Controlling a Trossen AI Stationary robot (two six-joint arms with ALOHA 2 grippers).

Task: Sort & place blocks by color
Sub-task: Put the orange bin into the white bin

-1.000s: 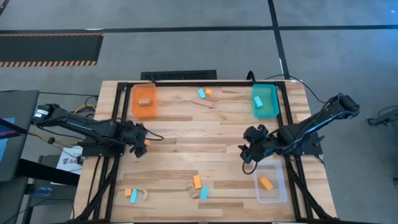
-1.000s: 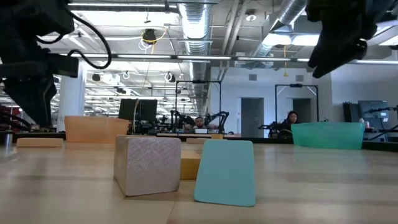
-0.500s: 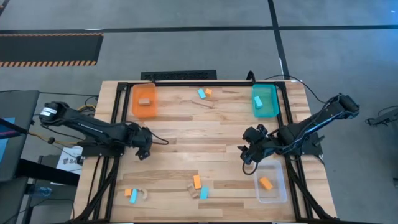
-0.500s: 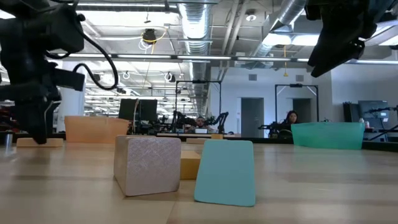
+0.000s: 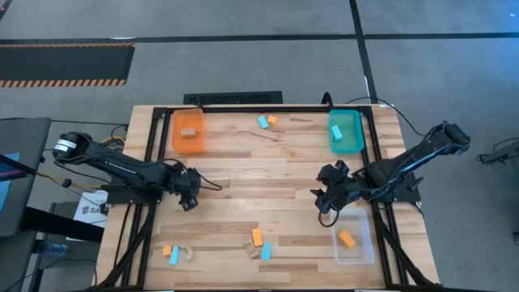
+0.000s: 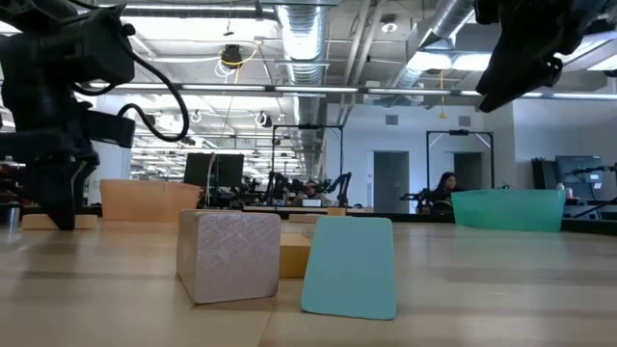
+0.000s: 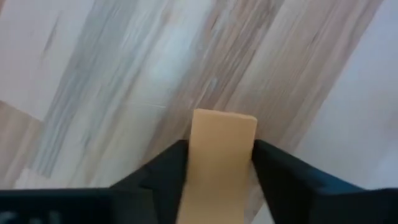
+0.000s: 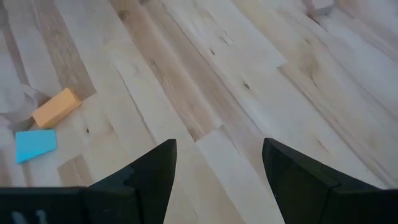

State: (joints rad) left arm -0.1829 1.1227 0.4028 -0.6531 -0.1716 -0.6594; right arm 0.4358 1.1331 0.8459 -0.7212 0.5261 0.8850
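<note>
My left gripper (image 5: 188, 199) hangs low over the table's left half, closing around an orange block (image 7: 221, 162). My right gripper (image 5: 323, 199) is open over bare wood on the right half, with nothing between its fingers (image 8: 217, 180). Loose blocks lie near the near edge: orange (image 5: 256, 236), light blue (image 5: 266, 252) and pale wood (image 5: 252, 250). The low view shows those three close up (image 6: 229, 255). Three more lie at the near left (image 5: 172, 254), and two by the far edge (image 5: 266, 121). My left gripper has the orange block between its two fingers, one on each long side (image 7: 199, 155). The block's free end (image 7: 224, 121) sticks out past the fingertips. The fingers point down at the table. I cannot tell whether the block touches the wood.
An orange tray (image 5: 187, 142) at the far left holds a wood block. A teal tray (image 5: 349, 142) at the far right holds a light blue block. A clear tray (image 5: 357, 251) at the near right holds an orange block. The table's middle is bare wood.
My left gripper has moved toward the near edge and a little to the right, and has come down close to the table, closing around the orange block.
</note>
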